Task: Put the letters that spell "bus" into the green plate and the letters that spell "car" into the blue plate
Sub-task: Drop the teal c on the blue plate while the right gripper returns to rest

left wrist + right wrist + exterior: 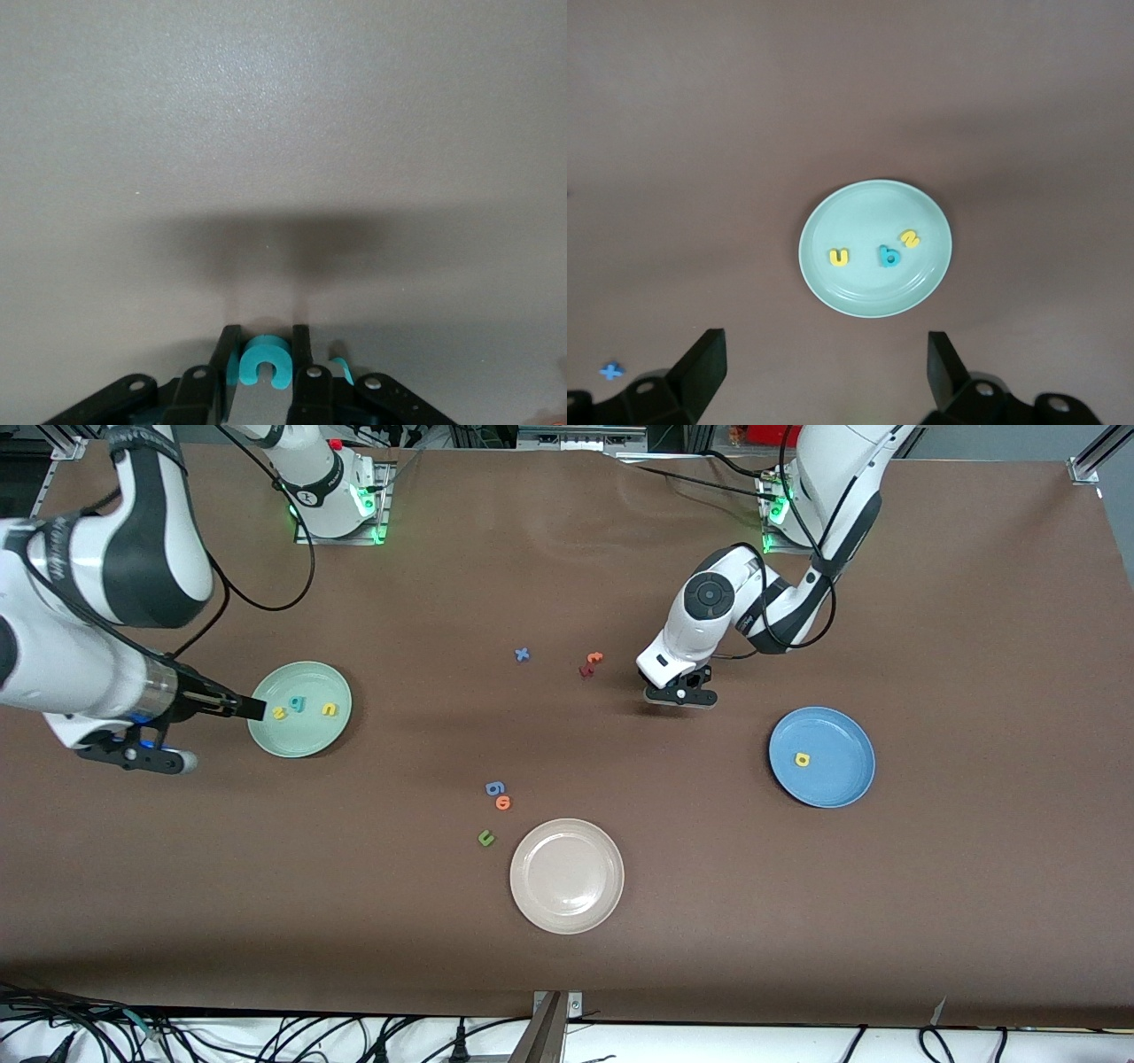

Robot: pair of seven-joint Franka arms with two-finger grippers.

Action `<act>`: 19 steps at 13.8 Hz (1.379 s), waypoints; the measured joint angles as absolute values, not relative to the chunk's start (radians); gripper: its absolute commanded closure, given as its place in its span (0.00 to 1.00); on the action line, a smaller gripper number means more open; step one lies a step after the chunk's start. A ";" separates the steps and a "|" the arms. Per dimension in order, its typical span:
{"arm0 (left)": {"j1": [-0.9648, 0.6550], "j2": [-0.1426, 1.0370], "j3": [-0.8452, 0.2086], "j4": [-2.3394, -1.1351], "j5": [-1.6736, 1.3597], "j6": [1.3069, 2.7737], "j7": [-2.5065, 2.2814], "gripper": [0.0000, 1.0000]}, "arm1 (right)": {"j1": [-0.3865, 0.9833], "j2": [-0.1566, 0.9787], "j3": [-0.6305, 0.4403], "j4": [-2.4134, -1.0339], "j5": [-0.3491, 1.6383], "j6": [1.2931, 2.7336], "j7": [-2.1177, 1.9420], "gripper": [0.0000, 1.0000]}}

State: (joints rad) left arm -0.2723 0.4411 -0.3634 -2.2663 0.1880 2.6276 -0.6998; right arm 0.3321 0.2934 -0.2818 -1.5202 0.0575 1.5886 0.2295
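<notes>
Three letters already lie in the green plate (266, 735): the yellow s (280, 713), the teal b (298, 704) and the yellow u (330, 709), side by side across its middle, so "bus" looks finished. The blue plate (846, 790), toward the left arm's end of the table, holds only the yellow a (803, 759).

In the left wrist view, the teal c (260, 363) sits between the fingers (228, 367) of the left gripper (680, 693), low at the table; its open mouth faces the wrist camera and its back faces away. The fingers stand just beside its two flanks, closing on it, though I cannot tell whether they are already pinching it. A second teal piece (343, 369), probably the r, peeks out just beside one finger, too hidden to be sure. In the front view the gripper covers both letters.

From that gripper the blue plate lies at about four o'clock on the front view's face, near and with nothing between. The left arm is plainly the nearer one for this carry.

The right gripper (257, 708) hangs over the green plate's rim at nine o'clock, fingers spread wide and empty, on the move.

Around ten to twelve o'clock from the beige plate (532, 903) lie strays: a blue x (522, 654), an orange and a red letter (591, 663), a blue 6 (494, 787), an orange o (503, 802) and a green u (485, 837).
</notes>
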 measured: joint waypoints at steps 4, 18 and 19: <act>-0.265 0.441 -0.363 -2.193 0.189 2.490 -0.694 0.81 | 0.329 0.294 -0.337 -1.444 0.057 1.522 0.191 0.00; 0.192 0.388 -0.351 -2.098 0.198 2.351 0.097 0.73 | 0.343 0.296 -0.326 -1.400 0.058 1.472 0.100 0.00; 0.201 0.388 -0.352 -2.098 0.198 2.350 0.110 0.53 | 0.342 0.296 -0.326 -1.399 0.058 1.472 0.084 0.00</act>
State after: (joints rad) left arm 0.2012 0.3879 -0.3516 -2.0980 0.1976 2.3498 0.1095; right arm 0.3425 0.2958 -0.3256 -1.3990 0.0577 1.4717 0.0842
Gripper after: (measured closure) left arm 0.722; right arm 0.000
